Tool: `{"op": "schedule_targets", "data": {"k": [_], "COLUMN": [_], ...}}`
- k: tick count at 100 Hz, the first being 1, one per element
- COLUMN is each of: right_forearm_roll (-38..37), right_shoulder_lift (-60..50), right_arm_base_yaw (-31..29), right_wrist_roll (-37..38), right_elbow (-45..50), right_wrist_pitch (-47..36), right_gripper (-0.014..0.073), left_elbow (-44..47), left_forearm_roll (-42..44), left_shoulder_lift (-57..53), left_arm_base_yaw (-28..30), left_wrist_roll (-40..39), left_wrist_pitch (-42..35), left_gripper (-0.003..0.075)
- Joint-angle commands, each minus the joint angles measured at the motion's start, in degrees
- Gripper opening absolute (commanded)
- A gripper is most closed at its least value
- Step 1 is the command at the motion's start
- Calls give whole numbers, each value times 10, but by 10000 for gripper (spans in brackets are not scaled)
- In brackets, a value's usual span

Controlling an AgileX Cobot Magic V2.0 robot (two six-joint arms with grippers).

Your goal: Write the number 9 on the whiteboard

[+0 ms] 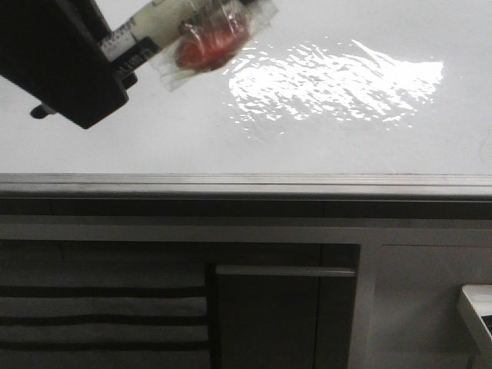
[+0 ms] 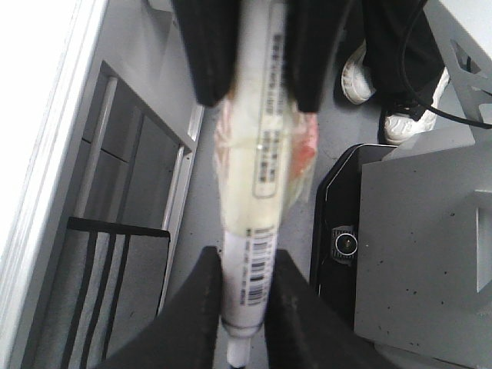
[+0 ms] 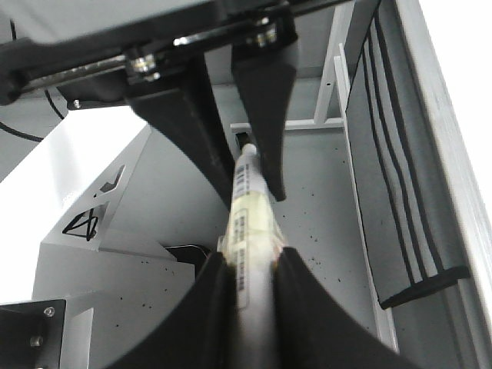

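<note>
A white marker (image 2: pixel 261 154) with a barcode label and a clear tape wrap over a red piece is held by both grippers. My left gripper (image 2: pixel 247 261) is shut on the marker near its white tip end. My right gripper (image 3: pixel 252 257) is shut on the same marker (image 3: pixel 250 207) farther along the barrel; its fingers (image 2: pixel 207 54) also show in the left wrist view. In the front view a black gripper body (image 1: pixel 61 61) holds the marker (image 1: pixel 177 31) over the top left of the whiteboard (image 1: pixel 307 138). No number 9 shows on the board.
A grey metal edge strip (image 1: pixel 246 183) runs along the board's near side, and dark cabinet panels (image 1: pixel 269 315) lie below it. A bright glare patch (image 1: pixel 338 81) lies on the board. A person's white shoes (image 2: pixel 384 100) and a black camera unit (image 2: pixel 342 244) are on the floor.
</note>
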Motion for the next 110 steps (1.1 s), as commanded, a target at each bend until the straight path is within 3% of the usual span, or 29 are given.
{"op": "schedule_targets", "data": {"k": [1,8,25,35,52,74,85,110], "right_forearm_roll": [23,23,13,-14,-141,-318,-318,-278], "right_shoulder_lift": [-10,-10,-10,-19,-61,-135,-172,-218], "right_arm_base_yaw": [2,2,2,2,2,-39,-83,-96], "right_wrist_roll": [-3,-3,-3,15,124,368,454,454], "right_elbow": [-18,-18,-18,-18,-18,7,64,180], "right_wrist_pitch": [-13,-13,-13,-28,-83,-105,-161,-313], "right_gripper": [21,17,17,17,17,17,17,17], "left_elbow": [-20,-20,-21,-22,-19,26,70,155], "left_forearm_roll": [-20,-25,-23,0,27,26,21,-15], "left_shoulder_lift": [-8,-8,-12,-29,-79,-163,-209,-267], "left_arm_base_yaw": [-5,-5,-5,1,44,140,179,214], "left_wrist_roll": [-3,-4,-5,-24,-83,-113,-143,-144], "left_wrist_pitch": [-27,-28,-51,-84,-93,-104,-137,-219], "left_gripper": [-18,26,335,430,428,428,428,428]}}
